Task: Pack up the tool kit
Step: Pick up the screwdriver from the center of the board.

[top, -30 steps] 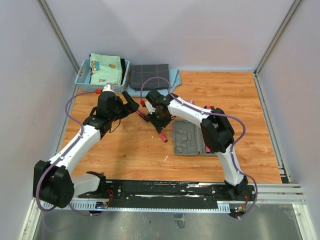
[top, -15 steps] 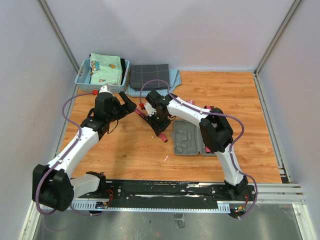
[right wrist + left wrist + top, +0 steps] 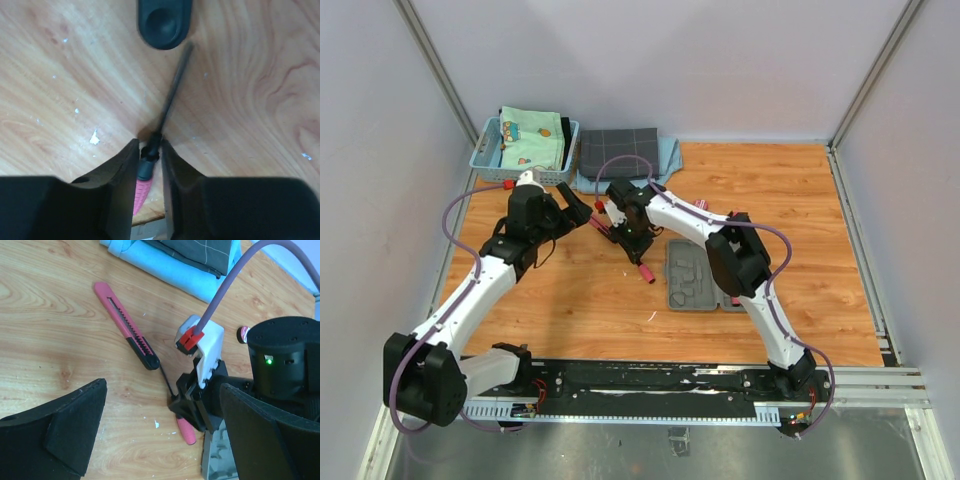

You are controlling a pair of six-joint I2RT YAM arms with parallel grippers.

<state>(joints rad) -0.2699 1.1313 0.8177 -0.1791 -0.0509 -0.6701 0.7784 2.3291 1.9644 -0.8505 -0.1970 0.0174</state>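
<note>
The grey tool case lies open on the wooden table, and its edge shows in the left wrist view. A pink-handled screwdriver lies just left of it. My right gripper points down on it. In the right wrist view the gripper is shut on the screwdriver's black collar, which rests on the table. A pink-and-black knife lies beyond it, and its black end is near the shaft tip. My left gripper is open and empty and hovers left of the right gripper.
A light blue basket holding a green cloth stands at the back left. A dark checked cloth lies on a light blue cloth beside it. A small pink tool part shows at the case's right edge. Walls enclose the table.
My right wrist has shifted slightly left and down onto the screwdriver. My left arm has hardly moved. The screwdriver's handle has not moved.
</note>
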